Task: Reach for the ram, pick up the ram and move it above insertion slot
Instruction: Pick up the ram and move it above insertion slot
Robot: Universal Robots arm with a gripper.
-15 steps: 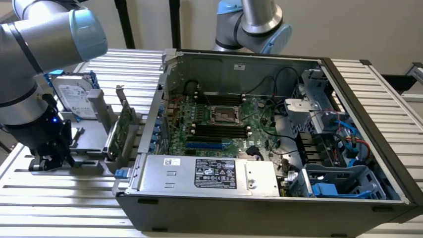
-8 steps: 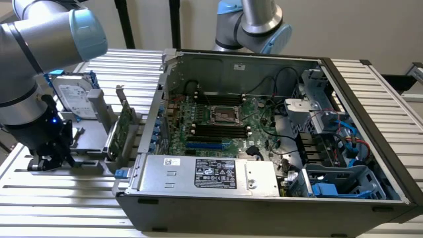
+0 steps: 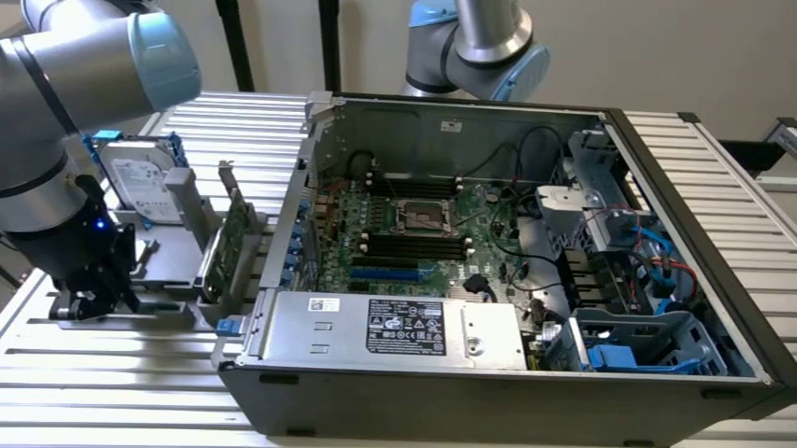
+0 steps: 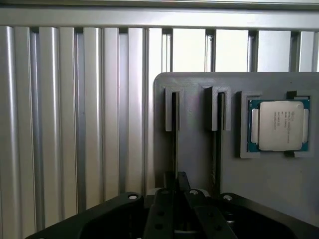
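me: my gripper (image 3: 90, 303) hangs low over the grey holder (image 4: 199, 84) on the slatted table (image 4: 75, 124), off to the exterior view's left of the open computer case (image 3: 436, 126).
ram: the ram (image 4: 174, 129) stands on edge in one of the holder's notched guides. from my wrist it's a thin dark line running straight in under me. i'm lined up along it so i'd meet its flat faces, not its ends.
neighbour: a second stick (image 4: 218, 139) sits in the next guide, just beside the first and off my line.
jaws: they're nearly shut.
cpu: the processor (image 4: 279, 124) lies flat in its pocket on the same holder, clear of me.
slot: the insertion slots (image 3: 412, 245) are on the board inside the case, well apart from me. i judge the ram isn't lifted yet.
bystanders: the hard drive (image 3: 137, 177) stands near me, and the expansion card (image 3: 230, 247) is upright between me and the case.
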